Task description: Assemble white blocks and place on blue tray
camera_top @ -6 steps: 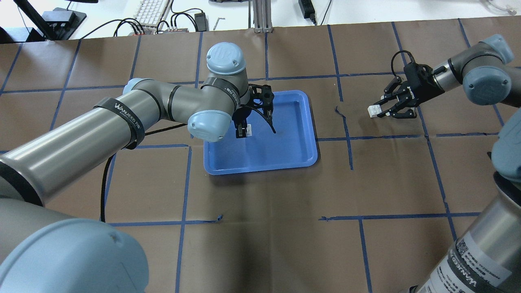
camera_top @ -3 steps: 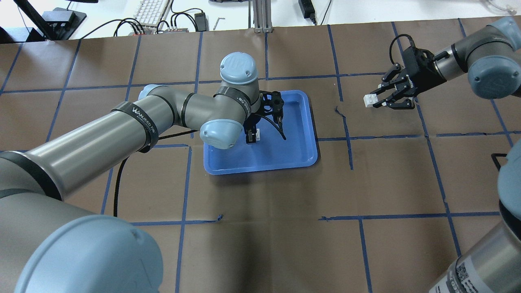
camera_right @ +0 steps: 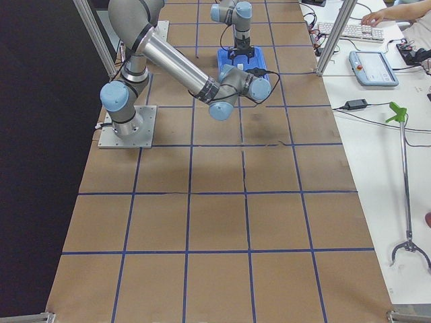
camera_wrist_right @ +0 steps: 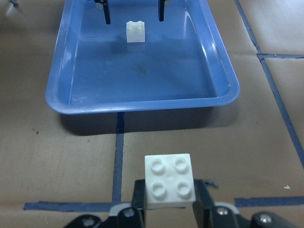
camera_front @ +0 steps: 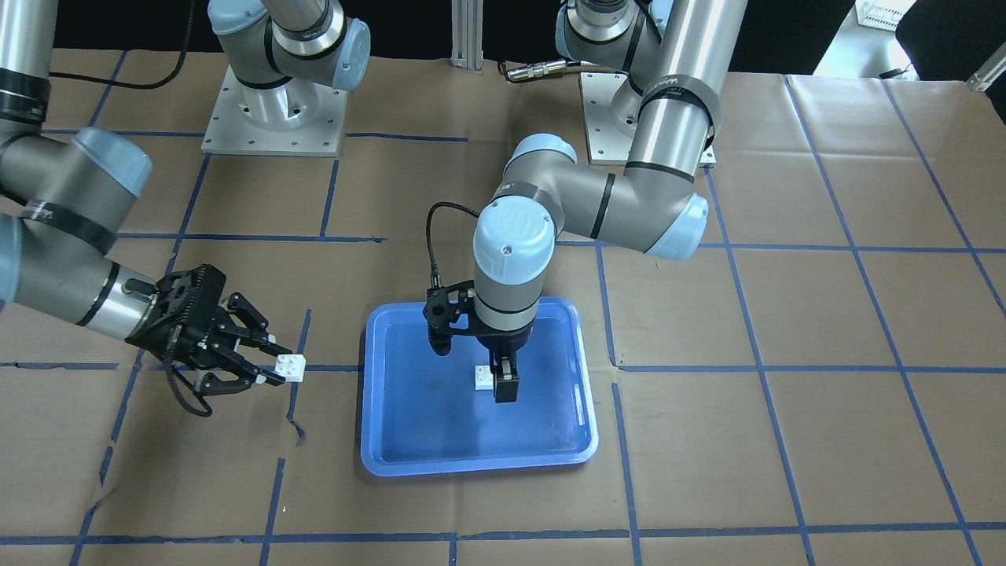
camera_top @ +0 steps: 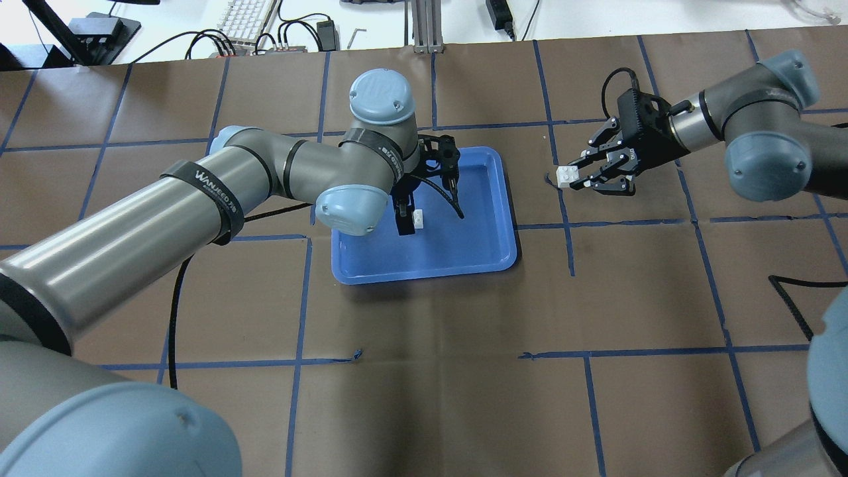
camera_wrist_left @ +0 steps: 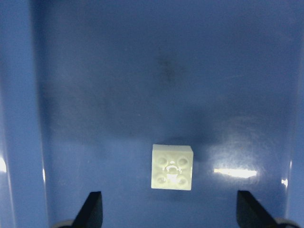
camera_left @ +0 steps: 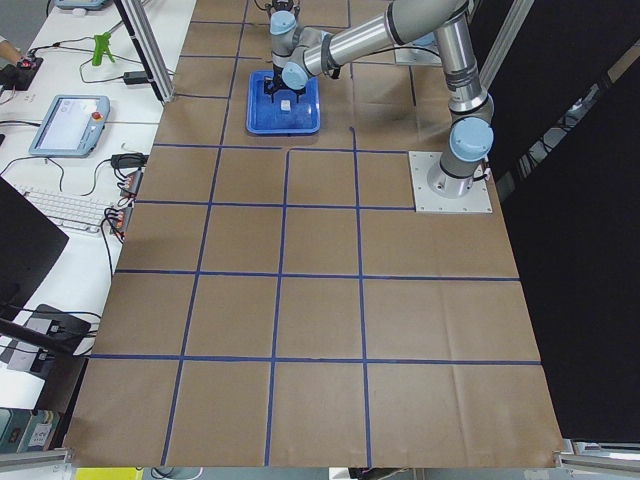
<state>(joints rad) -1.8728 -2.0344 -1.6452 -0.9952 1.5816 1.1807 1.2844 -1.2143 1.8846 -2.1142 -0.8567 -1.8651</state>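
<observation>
The blue tray (camera_top: 464,252) lies mid-table, also in the front view (camera_front: 440,432). One white block (camera_top: 419,216) sits studs-up on its floor, seen in the front view (camera_front: 482,378) and the left wrist view (camera_wrist_left: 172,167). My left gripper (camera_top: 402,217) hangs over the tray, open. The block lies just beside its fingertips (camera_wrist_left: 92,209), untouched. My right gripper (camera_top: 575,177) is shut on the second white block (camera_top: 566,175) and holds it above the table, right of the tray. That block shows low in the right wrist view (camera_wrist_right: 169,179), with the tray (camera_wrist_right: 142,102) beyond.
Brown paper with a blue tape grid covers the table (camera_top: 430,371). A metal post (camera_top: 424,30), a keyboard (camera_top: 245,16) and cables lie past the far edge. The left arm's cable (camera_top: 175,298) trails over the table. An operator's hand (camera_right: 377,15) shows at the side desk.
My right gripper has carried its white block left, toward the tray. My left gripper and the block beside it have shifted slightly right over the tray.
</observation>
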